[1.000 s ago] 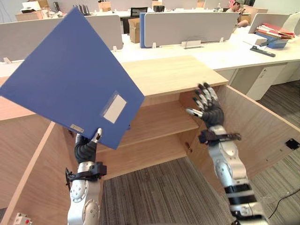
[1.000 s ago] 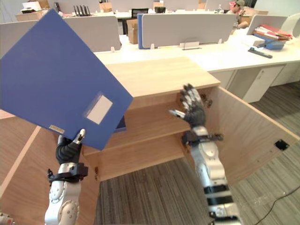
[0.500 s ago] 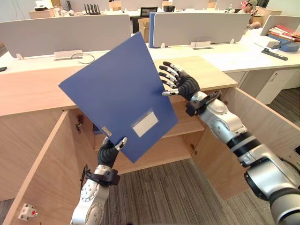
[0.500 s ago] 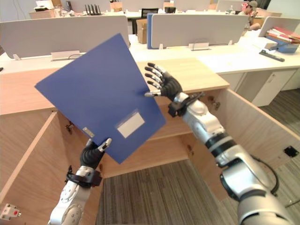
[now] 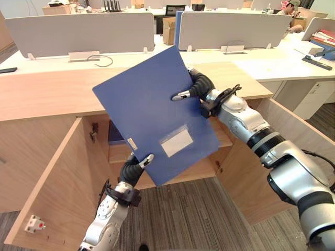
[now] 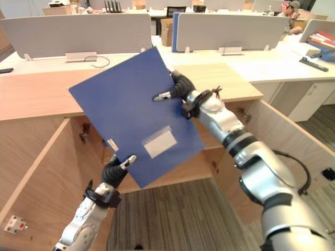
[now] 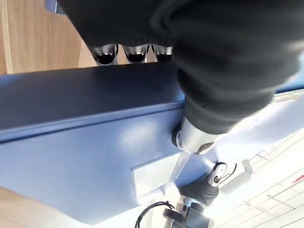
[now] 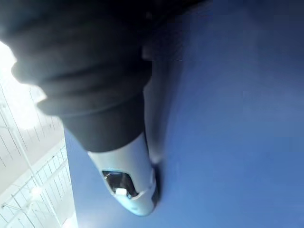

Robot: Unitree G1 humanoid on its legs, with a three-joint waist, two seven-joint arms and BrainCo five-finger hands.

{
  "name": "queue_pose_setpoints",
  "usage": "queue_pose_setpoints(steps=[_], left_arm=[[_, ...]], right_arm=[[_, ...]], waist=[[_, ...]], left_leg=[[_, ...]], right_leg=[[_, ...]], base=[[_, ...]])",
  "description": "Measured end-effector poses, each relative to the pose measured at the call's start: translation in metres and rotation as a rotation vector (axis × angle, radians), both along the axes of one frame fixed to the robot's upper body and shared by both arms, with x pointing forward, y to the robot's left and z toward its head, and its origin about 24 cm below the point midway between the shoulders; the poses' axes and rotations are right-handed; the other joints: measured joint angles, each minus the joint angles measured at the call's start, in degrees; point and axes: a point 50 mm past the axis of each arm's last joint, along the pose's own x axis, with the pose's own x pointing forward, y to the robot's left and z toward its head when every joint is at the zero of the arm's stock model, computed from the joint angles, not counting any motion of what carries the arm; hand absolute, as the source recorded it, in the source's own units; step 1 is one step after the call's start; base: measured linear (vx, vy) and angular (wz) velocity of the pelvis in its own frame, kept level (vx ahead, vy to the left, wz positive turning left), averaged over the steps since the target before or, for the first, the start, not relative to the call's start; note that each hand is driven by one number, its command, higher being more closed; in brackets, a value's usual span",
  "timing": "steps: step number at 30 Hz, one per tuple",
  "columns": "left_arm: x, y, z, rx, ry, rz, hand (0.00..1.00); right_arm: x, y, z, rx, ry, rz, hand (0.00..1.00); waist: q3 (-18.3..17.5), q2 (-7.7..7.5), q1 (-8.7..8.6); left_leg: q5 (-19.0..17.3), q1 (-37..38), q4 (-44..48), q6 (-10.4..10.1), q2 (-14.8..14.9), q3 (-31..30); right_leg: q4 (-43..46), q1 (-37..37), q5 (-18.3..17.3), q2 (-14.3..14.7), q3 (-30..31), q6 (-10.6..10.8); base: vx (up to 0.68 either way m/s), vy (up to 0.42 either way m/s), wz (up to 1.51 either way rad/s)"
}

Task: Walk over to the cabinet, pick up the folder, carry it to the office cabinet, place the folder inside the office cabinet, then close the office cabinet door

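Note:
I hold a large blue folder [image 5: 152, 110] tilted in front of the open office cabinet [image 5: 230, 78]. It has a pale label pocket on its face. My left hand [image 5: 137, 166] pinches its lower corner, and the left wrist view shows the thumb [image 7: 194, 137] pressed on the cover with the fingers [image 7: 135, 52] behind the edge. My right hand [image 5: 196, 86] is open around the upper right edge. Its thumb [image 8: 126, 180] lies on the front, while its fingers are hidden behind the folder. The folder covers most of the cabinet's inner shelf [image 5: 222, 141].
Both cabinet doors stand open, the left door [image 5: 47, 198] and the right door [image 5: 293, 146]. A dark blue item [image 5: 116, 133] lies on the shelf inside. Desks with grey partitions [image 5: 84, 31] stand behind. A person [image 5: 290, 8] sits at the far right, near stacked folders [image 5: 319, 39].
My right hand has gone from beside the folder to its upper right edge, still spread open. The folder has swung lower and closer to the cabinet opening, and the camera has shifted.

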Motion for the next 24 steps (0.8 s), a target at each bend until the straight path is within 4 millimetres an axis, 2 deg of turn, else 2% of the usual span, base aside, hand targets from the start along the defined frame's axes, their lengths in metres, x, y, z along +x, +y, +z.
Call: queue_pose_setpoints(steps=[1, 2, 6, 10, 13, 17, 18, 24], left_arm=[[0.000, 0.001, -0.002, -0.002, 0.011, 0.003, 1.00], [0.000, 0.002, -0.004, 0.000, 0.022, 0.003, 1.00], [-0.001, 0.004, -0.010, 0.014, 0.047, 0.006, 1.00], [-0.003, 0.014, -0.026, 0.079, 0.111, 0.011, 1.00], [-0.007, 0.021, -0.037, 0.167, 0.171, -0.018, 1.00], [-0.009, 0.016, -0.040, 0.183, 0.182, -0.057, 1.00], [-0.009, 0.015, -0.040, 0.192, 0.178, -0.065, 0.00], [-0.011, 0.013, -0.043, 0.263, 0.173, -0.105, 0.00]], right_arm=[[0.000, 0.001, -0.002, -0.009, 0.005, 0.006, 0.00], [-0.001, 0.003, -0.006, -0.018, 0.020, 0.013, 1.00], [-0.005, 0.006, -0.020, -0.033, 0.087, 0.053, 1.00], [-0.018, -0.001, -0.049, -0.151, 0.201, 0.120, 1.00], [-0.024, -0.014, -0.071, -0.271, 0.309, 0.141, 1.00], [-0.030, -0.022, -0.076, -0.307, 0.335, 0.176, 1.00], [-0.032, -0.024, -0.074, -0.320, 0.330, 0.184, 1.00], [-0.039, -0.024, -0.073, -0.361, 0.303, 0.224, 1.00]], waist=[[0.1, -0.09, 0.00], [0.2, -0.18, 0.09], [0.2, -0.19, 0.16], [0.1, -0.24, 0.16], [0.1, -0.29, 0.20], [0.1, -0.32, 0.32], [0.1, -0.32, 0.30], [-0.1, -0.44, 0.30]], left_leg=[[0.2, -0.3, 0.0, -0.1, 0.2, -0.1], [0.3, -0.4, 0.0, -0.3, 0.3, -0.2], [0.4, -0.7, 0.0, -0.4, 0.5, -0.5], [0.5, -1.3, 0.0, -0.5, 0.8, -1.2], [0.4, -1.4, 0.1, -0.6, 0.9, -1.4], [0.4, -1.4, 0.1, -0.7, 1.2, -1.4], [0.4, -1.4, 0.1, -0.7, 1.3, -1.4], [0.3, -1.4, 0.1, -1.0, 1.8, -1.4]], right_leg=[[-0.4, -0.1, 0.2, 0.2, 0.0, -0.3], [-0.8, 0.0, 0.3, 0.4, 0.0, -0.4], [-1.1, 0.0, 0.4, 0.8, -0.1, -0.5], [-1.7, 0.1, 0.5, 1.0, -0.5, -0.7], [-1.9, 0.2, 0.5, 1.3, -0.8, -0.7], [-2.0, 0.3, 0.6, 1.6, -0.8, -0.8], [-2.0, 0.3, 0.5, 1.7, -0.8, -0.8], [-2.2, 0.3, 0.6, 2.2, -0.7, -1.0]], base=[[0.00, 0.000, 0.00], [0.00, 0.000, 0.00], [0.00, -0.001, 0.02], [0.01, -0.004, 0.08], [0.01, 0.000, 0.02], [0.00, 0.000, 0.00], [0.00, 0.000, 0.00], [0.00, 0.000, 0.00]])
